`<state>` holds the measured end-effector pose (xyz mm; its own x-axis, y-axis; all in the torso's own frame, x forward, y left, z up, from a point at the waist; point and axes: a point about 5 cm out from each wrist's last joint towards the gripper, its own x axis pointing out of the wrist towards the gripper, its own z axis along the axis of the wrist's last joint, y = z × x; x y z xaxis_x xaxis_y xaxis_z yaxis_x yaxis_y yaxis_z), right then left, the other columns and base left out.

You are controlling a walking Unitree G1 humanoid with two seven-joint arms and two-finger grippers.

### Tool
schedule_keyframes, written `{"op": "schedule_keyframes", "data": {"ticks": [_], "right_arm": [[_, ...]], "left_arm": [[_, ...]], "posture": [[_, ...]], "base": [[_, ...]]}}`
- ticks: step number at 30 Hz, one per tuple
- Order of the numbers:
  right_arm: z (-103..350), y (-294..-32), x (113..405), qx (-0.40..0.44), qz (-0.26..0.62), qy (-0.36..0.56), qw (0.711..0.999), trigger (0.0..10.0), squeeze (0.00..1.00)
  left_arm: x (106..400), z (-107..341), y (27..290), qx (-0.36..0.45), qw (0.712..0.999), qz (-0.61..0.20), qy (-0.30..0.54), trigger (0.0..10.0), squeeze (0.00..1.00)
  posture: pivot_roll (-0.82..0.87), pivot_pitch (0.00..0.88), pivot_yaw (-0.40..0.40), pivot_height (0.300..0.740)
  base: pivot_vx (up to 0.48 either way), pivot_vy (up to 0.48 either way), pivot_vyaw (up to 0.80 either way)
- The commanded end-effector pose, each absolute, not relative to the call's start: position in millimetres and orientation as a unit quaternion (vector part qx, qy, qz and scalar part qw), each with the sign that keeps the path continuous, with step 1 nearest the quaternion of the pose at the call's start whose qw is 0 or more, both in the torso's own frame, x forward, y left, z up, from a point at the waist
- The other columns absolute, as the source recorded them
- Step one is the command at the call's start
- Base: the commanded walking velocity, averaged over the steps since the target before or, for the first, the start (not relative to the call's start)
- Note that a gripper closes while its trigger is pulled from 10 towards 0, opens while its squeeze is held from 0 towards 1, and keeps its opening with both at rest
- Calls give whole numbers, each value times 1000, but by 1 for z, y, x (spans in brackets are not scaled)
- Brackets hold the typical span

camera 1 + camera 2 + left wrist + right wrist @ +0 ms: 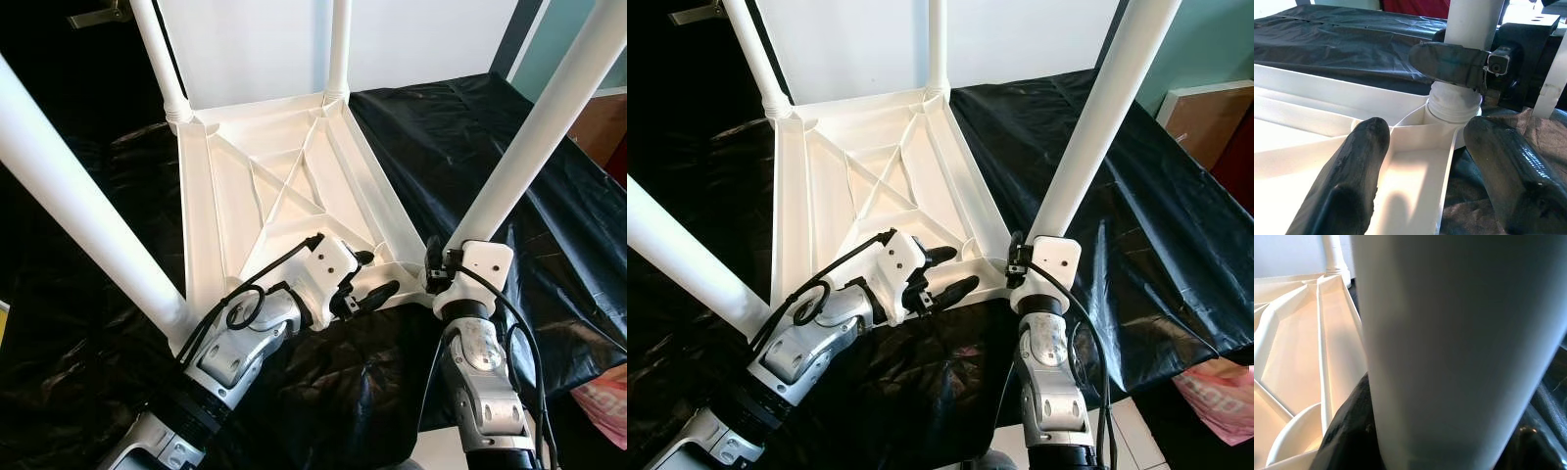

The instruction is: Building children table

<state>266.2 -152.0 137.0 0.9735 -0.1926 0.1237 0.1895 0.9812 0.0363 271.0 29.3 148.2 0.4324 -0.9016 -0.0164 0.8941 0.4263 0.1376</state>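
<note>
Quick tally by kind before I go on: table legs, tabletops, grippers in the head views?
White table legs: 4 — near left, far left, far right, near right
Upturned white tabletop: 1
Grippers: 2 — left gripper, right gripper
Total: 7

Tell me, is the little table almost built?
Nearly, it looks like. The white tabletop lies upside down on the black sheet, with four white legs standing in its corners. In hand: the right pincer is closed around the near right leg at its socket, while the left pincer rests open over the tabletop's rim beside it. Left to do: probably finishing that leg and turning the table upright.
</note>
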Motion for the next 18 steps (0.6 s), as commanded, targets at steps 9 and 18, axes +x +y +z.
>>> {"op": "schedule_keyframes", "data": {"ticks": [9,18], "right_arm": [[130,-158,256,27,-46,-52,997,10000,757],[137,-167,251,17,35,-67,997,10000,0]], "left_arm": [[258,144,26,54,800,-598,-17,10000,0],[256,145,30,44,796,-604,-12,10000,0]], "posture": [[-68,136,-4,740],[-65,132,-10,740]], "base": [[0,0,0],[0,0,0]]}}
